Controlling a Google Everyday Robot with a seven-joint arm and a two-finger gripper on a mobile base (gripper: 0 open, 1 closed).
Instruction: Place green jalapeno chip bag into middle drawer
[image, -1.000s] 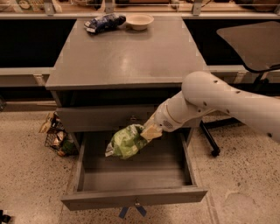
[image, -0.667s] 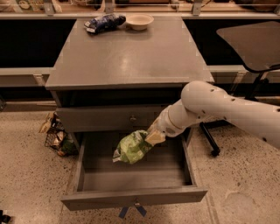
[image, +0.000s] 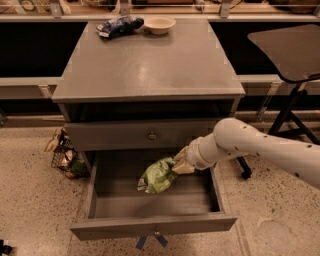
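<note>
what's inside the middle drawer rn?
Only the green jalapeno chip bag, gripped by the pincer inside the middle drawer. Nothing else shows on the visible floor. The bag covers the floor beneath it, and the arm hides the right rear corner.

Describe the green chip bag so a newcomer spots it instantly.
On the grey cabinet, find the open middle drawer with blue tape at its front. Over it the gripper holds the green jalapeno chip bag. The snack bag on the cabinet top is dark blue instead.
</note>
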